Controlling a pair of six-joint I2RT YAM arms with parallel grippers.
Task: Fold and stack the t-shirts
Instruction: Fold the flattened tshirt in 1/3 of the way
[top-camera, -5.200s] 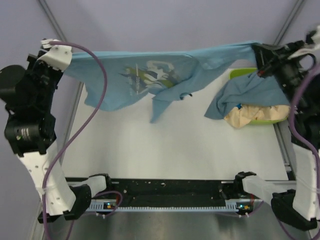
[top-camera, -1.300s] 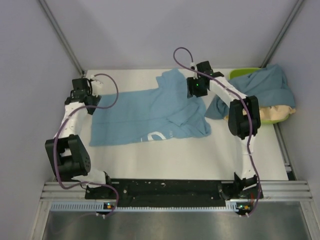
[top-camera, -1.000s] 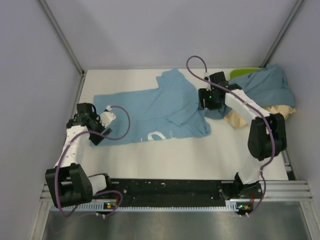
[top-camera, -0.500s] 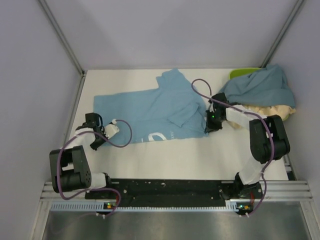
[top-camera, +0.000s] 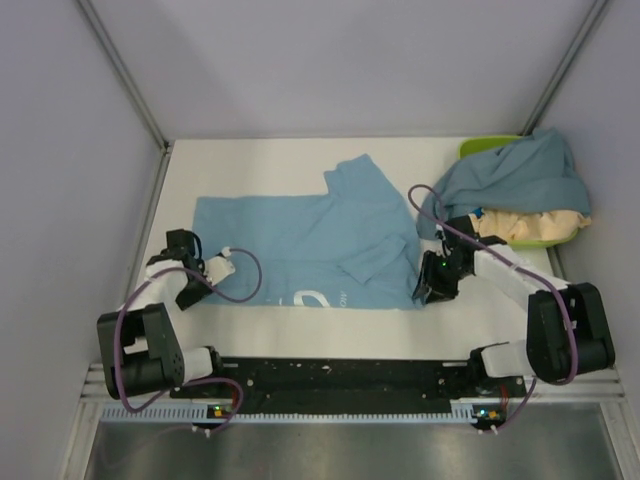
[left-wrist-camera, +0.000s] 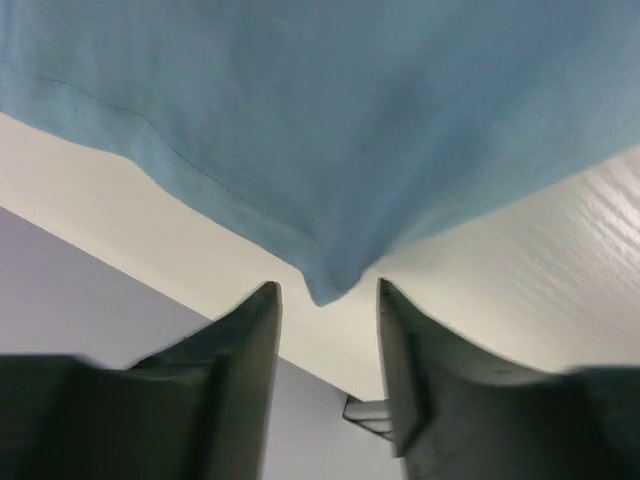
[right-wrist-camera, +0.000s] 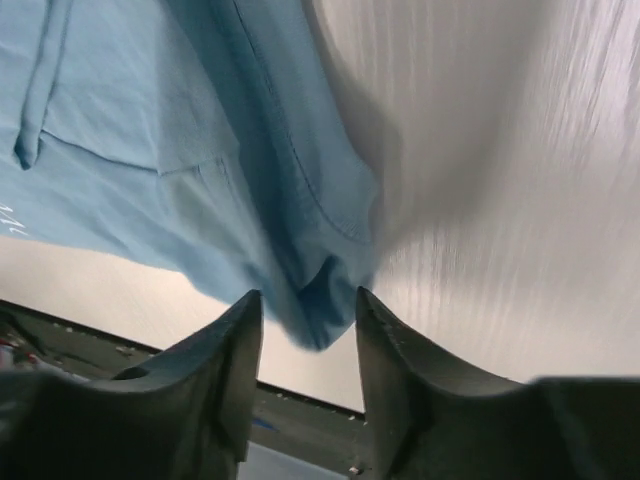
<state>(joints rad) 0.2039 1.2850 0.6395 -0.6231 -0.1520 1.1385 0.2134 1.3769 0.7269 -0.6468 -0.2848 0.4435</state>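
I'm on the first fold: the sky-blue t-shirt (top-camera: 310, 240) lies spread across the middle of the bench (top-camera: 250, 165), while the slate-blue t-shirt (top-camera: 520, 180) and the beige t-shirt (top-camera: 530, 228) wait heaped on the lime-green tray (top-camera: 480, 148). The left gripper (left-wrist-camera: 325, 290) stands narrowly apart with the near-left hem corner poking into its gap, and the right gripper (right-wrist-camera: 308, 300) is open at the bunched near-right corner, so next I'd finish both pinches, then lift both corners together. Half a second ago both grippers were shut, the right one farther up the shirt's edge.
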